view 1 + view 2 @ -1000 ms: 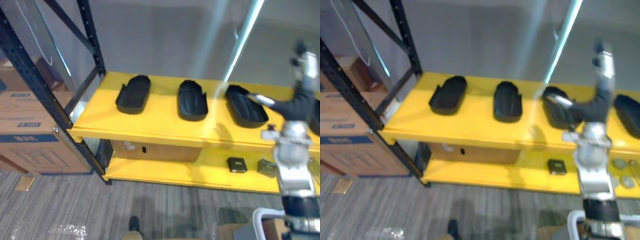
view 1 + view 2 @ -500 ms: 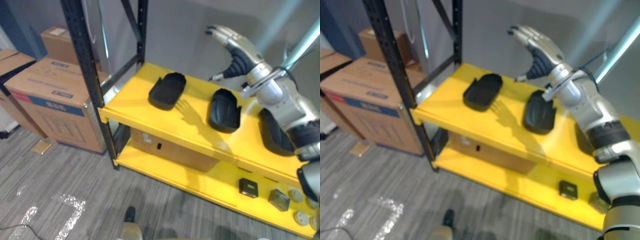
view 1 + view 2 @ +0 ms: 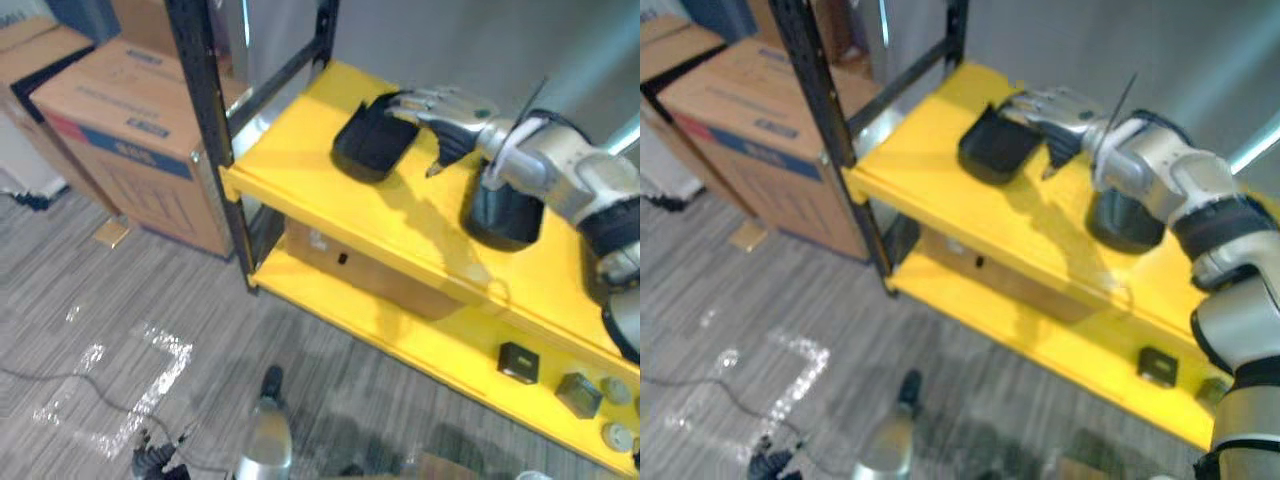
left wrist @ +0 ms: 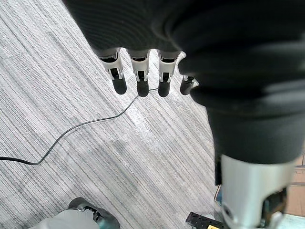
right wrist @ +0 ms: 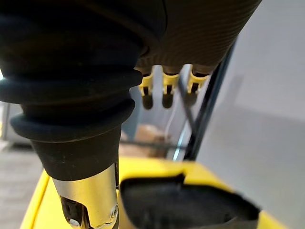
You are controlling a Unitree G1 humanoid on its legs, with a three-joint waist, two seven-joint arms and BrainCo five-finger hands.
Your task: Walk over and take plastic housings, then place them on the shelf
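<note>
Two black plastic housings lie on the yellow shelf's [image 3: 300, 175] upper board: one near its left end [image 3: 368, 143], one further right [image 3: 503, 212]. My right hand [image 3: 445, 110] reaches in from the right and hovers over the left housing's far end, its fingers straight and open, holding nothing. The right wrist view looks past those straight fingers [image 5: 165, 90] at that housing [image 5: 186, 205] below them, with a gap between. My left hand [image 4: 138, 78] hangs over the grey carpet with relaxed, empty fingers.
A black rack upright [image 3: 213, 130] stands at the shelf's left corner. Cardboard boxes [image 3: 120, 140] are stacked left of it. On the lower board sit a brown box [image 3: 370, 280] and small parts [image 3: 518, 362]. Tape marks [image 3: 120, 400] lie on the carpet.
The camera has swung, so the whole shelf has shifted in view. My right hand has come down from a raised pose to just over the left housing.
</note>
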